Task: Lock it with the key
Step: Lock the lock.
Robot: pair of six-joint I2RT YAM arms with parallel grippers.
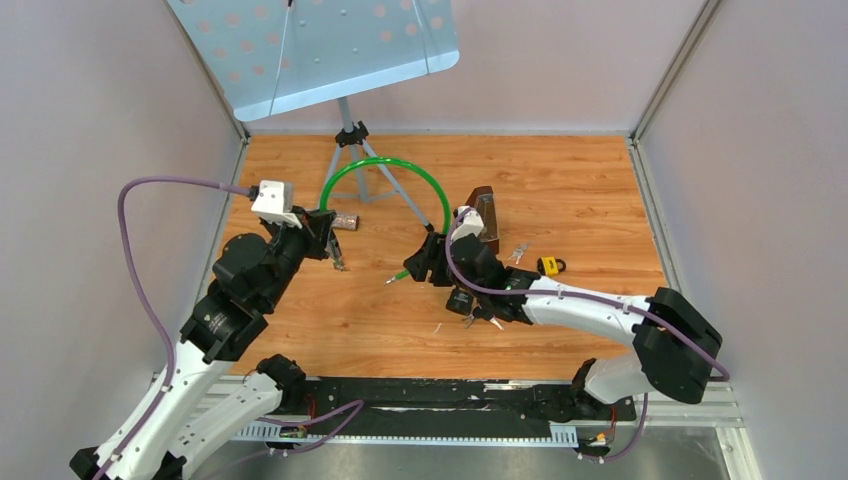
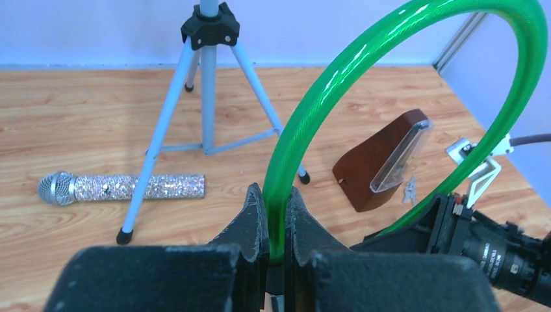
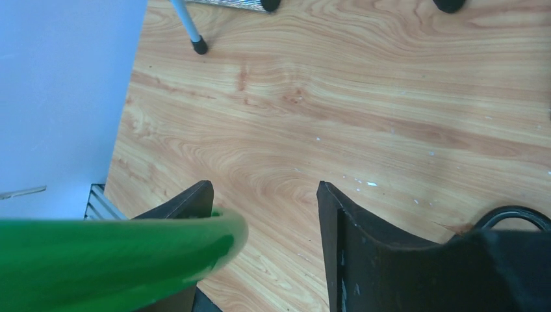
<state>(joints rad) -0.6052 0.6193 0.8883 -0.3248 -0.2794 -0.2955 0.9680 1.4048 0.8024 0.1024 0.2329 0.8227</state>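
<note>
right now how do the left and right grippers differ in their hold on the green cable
The left gripper has its fingers shut on the cable; the right gripper has its fingers wide apart. The cable arches up from between the left fingers; at the right gripper its end lies by one finger, unclamped. Both are black, at the same cable.

Close to the lens, the green cable (image 3: 110, 260) was a blur across the left-hand jaw of the right gripper (image 3: 264, 190), hiding most of it and running off frame. Its other end vanished between the pinching jaws of the left gripper (image 2: 275, 196). Silvery pieces (image 1: 518, 254) beyond the right jaws were too small to identify.
</note>
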